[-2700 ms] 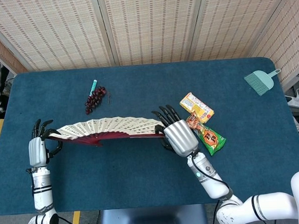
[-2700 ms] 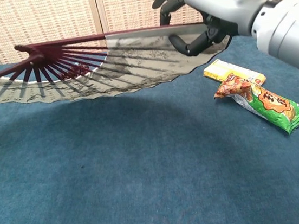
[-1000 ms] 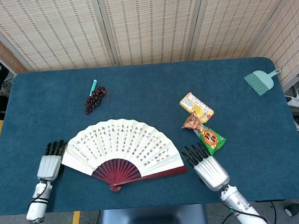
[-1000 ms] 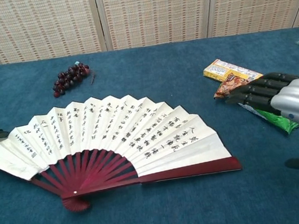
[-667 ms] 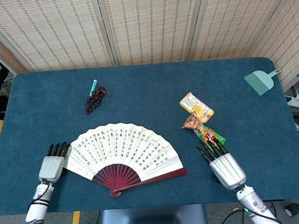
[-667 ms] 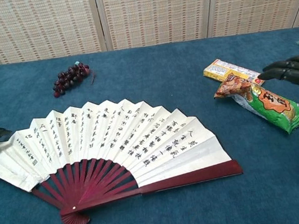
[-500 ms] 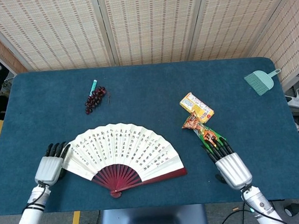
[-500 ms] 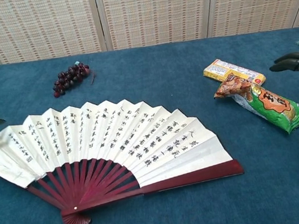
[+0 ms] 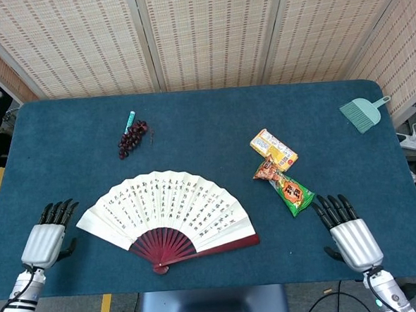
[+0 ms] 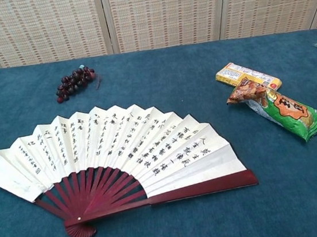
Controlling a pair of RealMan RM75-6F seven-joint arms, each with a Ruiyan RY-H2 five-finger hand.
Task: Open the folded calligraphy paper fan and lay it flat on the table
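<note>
The calligraphy paper fan (image 9: 167,211) (image 10: 111,153) lies spread wide and flat on the blue table, white leaf with black writing, dark red ribs meeting at the pivot near the front edge. My left hand (image 9: 46,239) hovers at the front left, apart from the fan's left end, fingers straight and spread, holding nothing. Over at the front right my right hand (image 9: 348,233) is likewise empty with fingers extended, well clear of the fan's red guard stick. Neither hand shows in the chest view.
A bunch of dark grapes (image 9: 132,138) (image 10: 74,82) lies behind the fan. A yellow snack box (image 9: 273,148) and a green-orange snack packet (image 9: 286,187) (image 10: 277,107) sit to the right. A teal dustpan brush (image 9: 363,111) is at the far right corner.
Both hands let go of the fan and drew back toward the table's front corners, leaving the chest view. The fan has settled flat and stays still.
</note>
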